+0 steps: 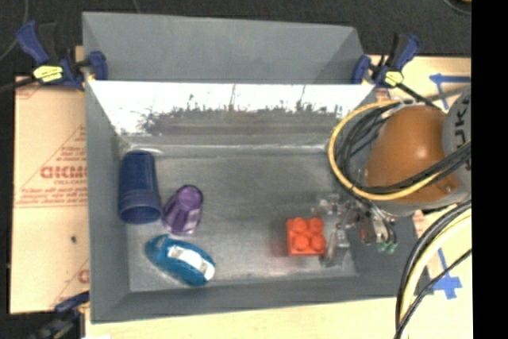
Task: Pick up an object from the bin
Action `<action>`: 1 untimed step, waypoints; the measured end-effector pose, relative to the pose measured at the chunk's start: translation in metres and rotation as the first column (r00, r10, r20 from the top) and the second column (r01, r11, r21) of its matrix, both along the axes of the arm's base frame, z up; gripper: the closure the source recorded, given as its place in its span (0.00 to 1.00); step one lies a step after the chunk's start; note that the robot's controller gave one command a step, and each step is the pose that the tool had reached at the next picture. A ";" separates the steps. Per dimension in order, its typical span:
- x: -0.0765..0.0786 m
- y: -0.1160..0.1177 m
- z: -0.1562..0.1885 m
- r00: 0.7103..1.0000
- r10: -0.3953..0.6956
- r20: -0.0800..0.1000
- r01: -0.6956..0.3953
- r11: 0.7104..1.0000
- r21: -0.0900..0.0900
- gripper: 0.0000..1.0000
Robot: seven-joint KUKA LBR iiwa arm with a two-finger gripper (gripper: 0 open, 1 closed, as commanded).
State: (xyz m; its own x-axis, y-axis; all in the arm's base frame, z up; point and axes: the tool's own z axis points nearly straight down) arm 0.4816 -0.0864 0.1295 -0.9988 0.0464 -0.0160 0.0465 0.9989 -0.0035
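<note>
Robot hand (340, 228) sat low in a grey bin (222, 44), just beside an orange studded toy brick (305, 236) near the right wall.
Its opening could not be told. The brick looked light and stiff, best gripped across its flat sides. Counted: one brick, one blue cup (138, 186), one purple cup (183, 209), one blue-and-white oval thing (180, 260).

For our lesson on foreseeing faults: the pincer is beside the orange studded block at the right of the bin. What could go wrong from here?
1. The pincer sits at the right edge of the orange block, not centred, so it may push or tip it.
2. It works close to the right side of the bin and could scrape the wall.
</note>
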 end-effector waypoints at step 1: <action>0.002 -0.009 0.007 1.000 -0.016 0.000 0.016 1.000 0.000 1.00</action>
State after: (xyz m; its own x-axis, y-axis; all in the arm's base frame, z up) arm 0.4837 -0.0950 0.1364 -0.9979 0.0625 -0.0160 0.0625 0.9980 -0.0036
